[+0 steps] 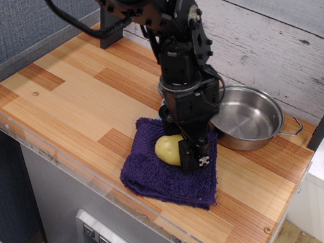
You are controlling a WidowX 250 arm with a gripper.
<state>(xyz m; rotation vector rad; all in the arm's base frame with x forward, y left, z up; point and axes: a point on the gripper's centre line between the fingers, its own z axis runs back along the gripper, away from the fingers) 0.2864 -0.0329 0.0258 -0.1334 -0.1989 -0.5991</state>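
The work in hand looks like the grasping stage. The black arm (180, 44) reaches down from the upper left of the frame, and its fingers (197, 158) are set low at the yellow object (168, 149), a little below the centre. One finger presses against the object's right side. The other is hidden behind the arm and the object, so I cannot tell whether the fingers have closed on it or merely stand around it.

The yellow object lies on a folded purple towel (168, 181) in the lower middle of the frame, on the wooden table (73, 95). It is smooth, rounded and pale yellow, rather like a potato or a pear, with a faint sheen and a few small spots. Judging by that shape, lifting it would need a firm, centred hold, as a rounded skin could slip sideways. A steel pan (250, 118) stands at the right, just beyond the towel's far corner.
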